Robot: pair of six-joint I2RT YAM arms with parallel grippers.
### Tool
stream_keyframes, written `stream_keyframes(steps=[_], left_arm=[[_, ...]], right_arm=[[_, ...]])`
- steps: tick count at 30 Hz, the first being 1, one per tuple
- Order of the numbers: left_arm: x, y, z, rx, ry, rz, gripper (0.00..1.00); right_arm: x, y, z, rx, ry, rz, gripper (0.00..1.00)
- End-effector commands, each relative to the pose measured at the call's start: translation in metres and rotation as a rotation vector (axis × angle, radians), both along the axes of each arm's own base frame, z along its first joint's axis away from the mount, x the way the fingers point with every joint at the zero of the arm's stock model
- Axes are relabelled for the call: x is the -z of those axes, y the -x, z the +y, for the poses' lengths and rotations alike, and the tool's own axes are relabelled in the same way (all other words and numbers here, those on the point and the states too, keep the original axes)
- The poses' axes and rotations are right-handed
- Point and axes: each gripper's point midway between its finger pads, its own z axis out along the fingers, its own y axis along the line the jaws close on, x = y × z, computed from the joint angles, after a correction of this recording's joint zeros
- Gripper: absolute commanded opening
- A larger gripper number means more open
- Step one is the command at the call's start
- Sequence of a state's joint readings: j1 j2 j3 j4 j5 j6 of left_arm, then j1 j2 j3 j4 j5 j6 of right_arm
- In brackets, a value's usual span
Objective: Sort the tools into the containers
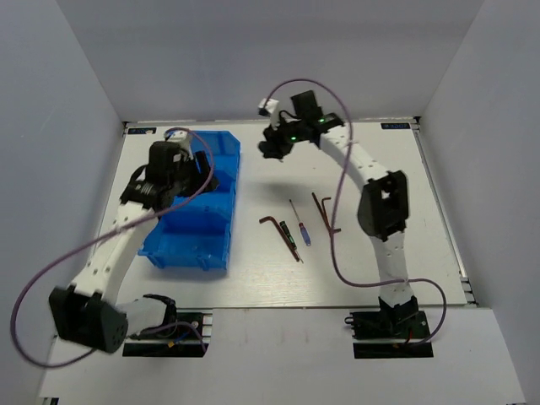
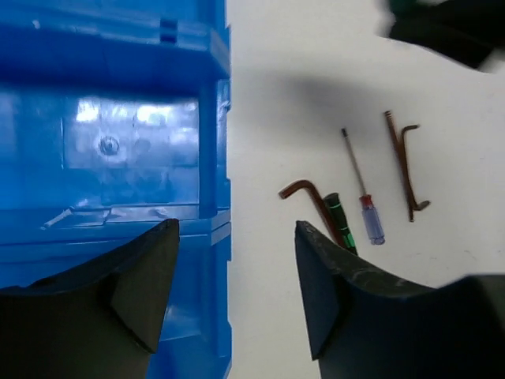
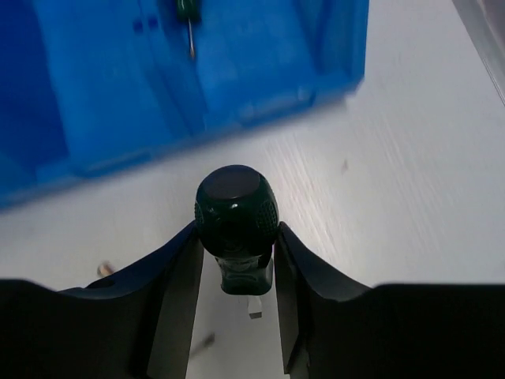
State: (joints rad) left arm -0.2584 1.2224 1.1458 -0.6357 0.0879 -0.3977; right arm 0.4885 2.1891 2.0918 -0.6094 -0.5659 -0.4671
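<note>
L tool (image 2: 237, 229): released, fingers wide apart, nothing between. It hovers over the long bright blue plastic bin (image 1: 202, 245) w/ open-topped compartments, which sits at 9 o'clock on the white counter (image 1: 253, 287). R tool (image 3: 237, 237): clenched on a screwdriver w/ dark green knobby plastic handle (image 3: 235, 207), handle end toward the wrist cam, over bare counter near the bin's wall, at 12 o'clock of the loose tools. Inside the bin, at 12 o'clock in R wrist view, lies another green-handled screwdriver (image 3: 188, 14); can't tell which compartment. Loose on the counter, approx centre, at 3 o'clock of the bin:
- a brown L-shaped hex key (image 1: 268, 219)
- a short screwdriver w/ dark green-black handle (image 1: 287, 232), just beside the hex key at its 4 o'clock
- a thin screwdriver w/ blue-and-red handle (image 1: 305, 236), next over
- a pair of brown L-shaped hex keys (image 1: 325, 211), close together, at 3 o'clock of the rest

All loose ones lie apart from the bin.
</note>
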Motion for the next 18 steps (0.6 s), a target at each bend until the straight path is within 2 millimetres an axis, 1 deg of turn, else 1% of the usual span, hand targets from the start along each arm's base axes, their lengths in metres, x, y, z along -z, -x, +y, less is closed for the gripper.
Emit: stream_keyframes(steps=[1, 2, 3, 4, 5, 6, 7, 8, 9, 10, 11, 12, 13, 14, 15, 17, 18], left_arm=[[-0.043, 0.014, -0.003, 0.066, 0.035, -0.219, 0.74], [-0.068, 0.023, -0.004, 0.08, 0.069, -0.33, 0.75], [-0.071, 0.028, -0.002, 0.08, 0.077, -0.364, 0.75], [-0.062, 0.034, -0.001, 0.071, 0.092, -0.356, 0.81], [-0.067, 0.039, -0.004, 0.09, 0.109, -0.39, 0.81], [-0.066, 0.047, -0.002, 0.086, 0.12, -0.4, 0.81], [-0.065, 0.051, -0.003, 0.089, 0.138, -0.397, 0.81], [-0.062, 0.054, -0.005, 0.1, 0.144, -0.395, 0.81], [-0.057, 0.057, -0.004, 0.1, 0.14, -0.38, 0.81], [-0.059, 0.059, -0.004, 0.096, 0.15, -0.386, 0.82], [-0.057, 0.063, -0.004, 0.104, 0.153, -0.38, 0.82], [-0.054, 0.064, -0.004, 0.104, 0.15, -0.368, 0.83], [-0.057, 0.067, -0.003, 0.104, 0.153, -0.382, 0.86], [-0.06, 0.068, -0.002, 0.109, 0.147, -0.396, 0.86], [-0.06, 0.067, -0.001, 0.1, 0.142, -0.397, 0.9], [-0.06, 0.067, -0.001, 0.1, 0.142, -0.397, 0.96], [-0.058, 0.066, 0.0, 0.1, 0.145, -0.397, 0.96]], right_arm=[[-0.025, -0.023, 0.061, -0.021, -0.216, -0.014, 0.0], [-0.018, -0.013, 0.076, -0.027, -0.253, 0.037, 0.0], [-0.031, -0.023, 0.089, -0.038, -0.313, -0.053, 0.0], [-0.033, -0.03, 0.101, -0.047, -0.348, -0.115, 0.0], [-0.034, -0.026, 0.117, -0.047, -0.357, -0.137, 0.0], [-0.022, -0.033, 0.13, -0.057, -0.385, -0.161, 0.0], [-0.018, -0.036, 0.135, -0.049, -0.388, -0.158, 0.0], [-0.049, -0.038, 0.151, -0.043, -0.429, -0.226, 0.0], [-0.034, -0.042, 0.158, -0.022, -0.419, -0.223, 0.0], [-0.047, -0.042, 0.167, -0.033, -0.453, -0.275, 0.0], [-0.048, -0.04, 0.175, -0.033, -0.454, -0.309, 0.0], [-0.041, -0.037, 0.179, -0.038, -0.446, -0.314, 0.0], [-0.044, -0.035, 0.185, -0.048, -0.46, -0.354, 0.0], [-0.042, -0.029, 0.192, -0.065, -0.459, -0.363, 0.0], [-0.031, -0.027, 0.195, -0.069, -0.447, -0.355, 0.0], [-0.029, -0.026, 0.199, -0.062, -0.448, -0.362, 0.0], [-0.018, -0.025, 0.199, -0.055, -0.437, -0.351, 0.0]])
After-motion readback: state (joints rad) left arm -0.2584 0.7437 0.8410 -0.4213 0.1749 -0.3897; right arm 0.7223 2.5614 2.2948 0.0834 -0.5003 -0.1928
